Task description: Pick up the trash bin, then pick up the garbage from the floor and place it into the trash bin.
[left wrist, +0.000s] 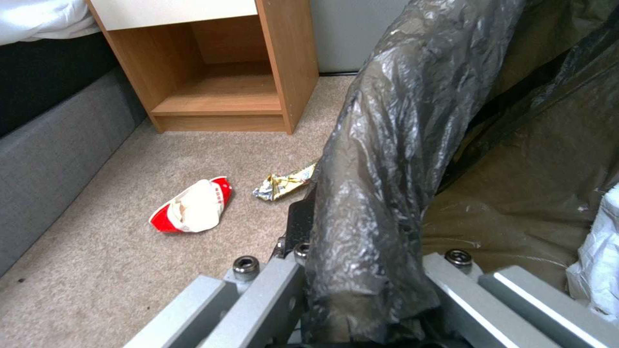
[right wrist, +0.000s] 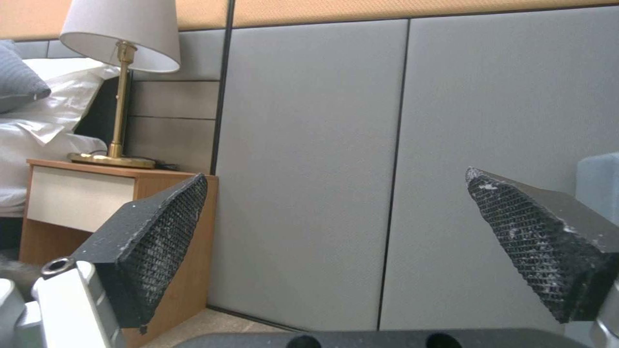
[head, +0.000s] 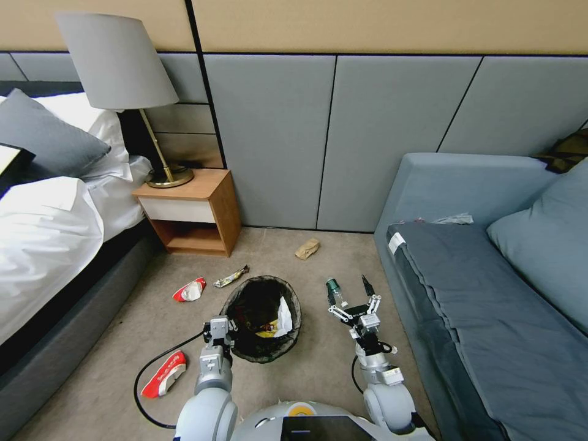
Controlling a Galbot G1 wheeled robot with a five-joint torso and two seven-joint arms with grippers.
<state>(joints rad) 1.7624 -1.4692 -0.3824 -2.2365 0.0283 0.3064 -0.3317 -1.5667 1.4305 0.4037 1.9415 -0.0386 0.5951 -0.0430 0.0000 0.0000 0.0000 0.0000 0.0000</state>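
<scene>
Head view showed the left gripper clamped on the round black-lined trash bin's near-left rim for carrying; the right gripper hovered unclenched beside a small green bottle.

The trash bin is round with a black bag over its rim. White and yellow scraps lie inside it. On the beige floor lie two red and white wrappers, a shiny wrapper, crumpled brown paper and a small green bottle.
</scene>
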